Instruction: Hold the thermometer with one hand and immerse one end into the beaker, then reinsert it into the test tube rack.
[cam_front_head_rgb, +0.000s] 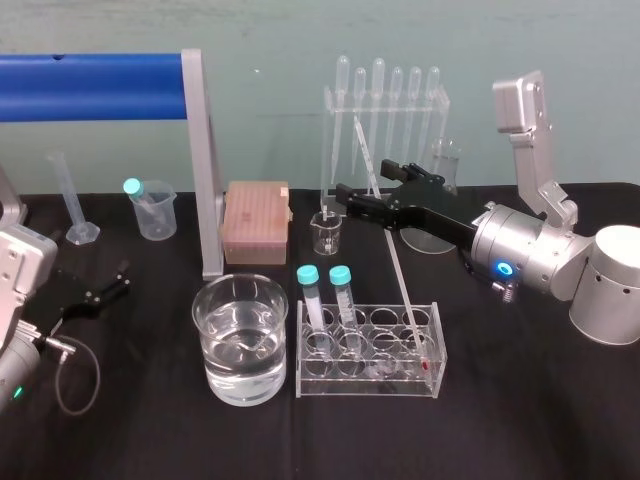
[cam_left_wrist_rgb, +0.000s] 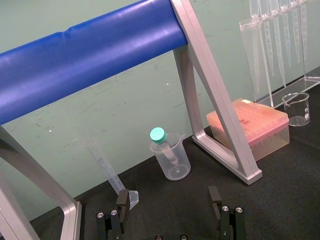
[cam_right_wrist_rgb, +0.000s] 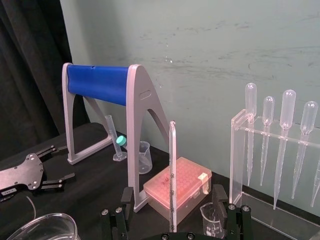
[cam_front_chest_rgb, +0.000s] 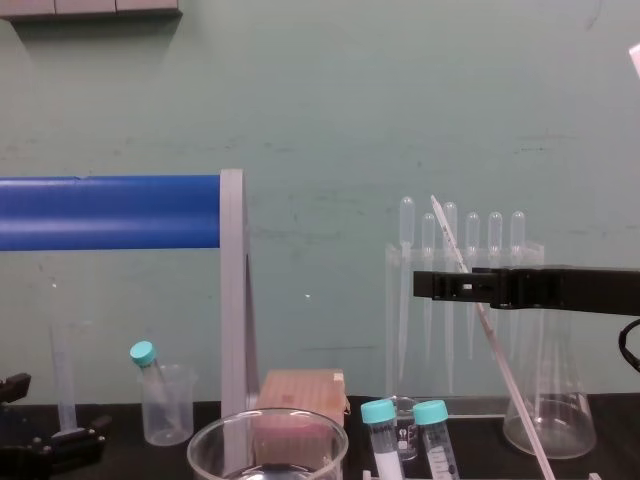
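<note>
Currently the right claw (cam_front_head_rgb: 362, 180) hangs over the middle of the bench (cam_front_head_rgb: 520, 400), reaching in from the right side above the back of the rack (cam_front_head_rgb: 340, 390). Its two fingers are spread wide, one on each side of the thermometer (cam_front_head_rgb: 400, 285), and the right wrist view shows a gap between the rod (cam_right_wrist_rgb: 172, 150) and each finger (cam_right_wrist_rgb: 127, 197).

One thermometer stands in the rack near the front middle of the bench. Its red tip sits low at the rack's right end, and the rod leans up and back toward the left, passing between the claw's fingers.

The rack also holds two tubes with teal caps (cam_front_head_rgb: 308, 274) at its left end. One large glass beaker (cam_front_head_rgb: 240, 340), partly filled with clear liquid, stands just beside the rack's left end.

Toward the back edge there are:
- six pipettes (cam_front_head_rgb: 378, 75) hanging in one clear stand
- one small glass beaker (cam_front_head_rgb: 325, 233)
- one pink box (cam_front_head_rgb: 257, 222)
- one conical flask (cam_front_head_rgb: 445, 165) behind the claw

At the back left are one plastic beaker (cam_front_head_rgb: 155, 212) with a capped tube in it and one measuring cylinder (cam_front_head_rgb: 75, 200), beyond a blue bar (cam_front_head_rgb: 90, 87) on grey legs.

The left claw (cam_front_head_rgb: 100, 292) rests near the bench's left edge, with its fingers (cam_left_wrist_rgb: 122, 202) spread apart and nothing between them.
</note>
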